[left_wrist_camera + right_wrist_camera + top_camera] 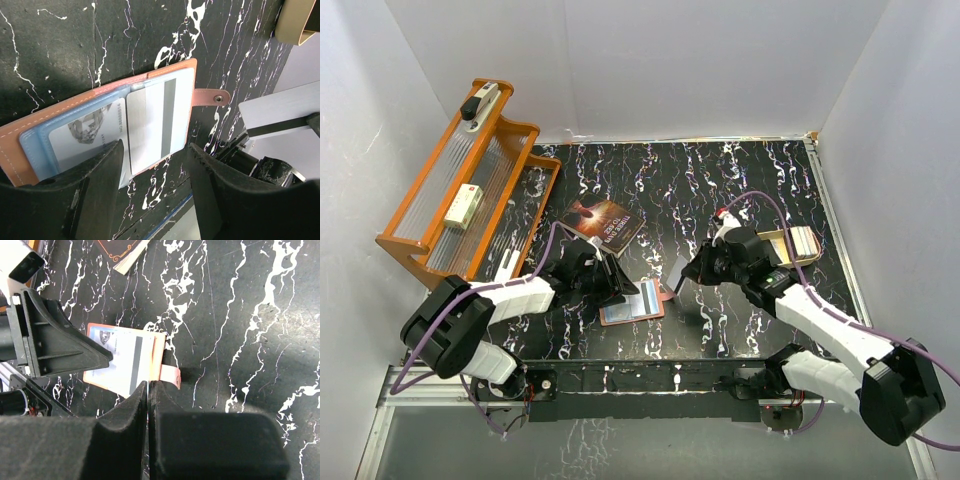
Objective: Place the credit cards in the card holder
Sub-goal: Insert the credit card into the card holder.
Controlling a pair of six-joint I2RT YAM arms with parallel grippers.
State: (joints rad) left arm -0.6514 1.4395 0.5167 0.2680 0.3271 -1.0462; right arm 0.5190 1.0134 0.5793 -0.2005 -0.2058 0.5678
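The reddish-brown card holder [632, 303] lies open on the black marbled table, its snap tab [212, 97] pointing right. A pale blue-white card [85, 132] sits in its clear sleeve, and a white card with a grey stripe [155, 125] lies on its right half. My left gripper [155, 185] is open and empty, with its fingers over the holder's back part. My right gripper [150, 390] is shut on another card [280, 110], which shows edge-on in its own view. It holds that card just right of the holder [159, 347], above the table.
A dark paperback book [603, 222] lies behind the holder. An orange rack [460, 190] stands at the back left. A beige-gold tin [798, 243] sits behind the right arm. White walls close in the table on three sides.
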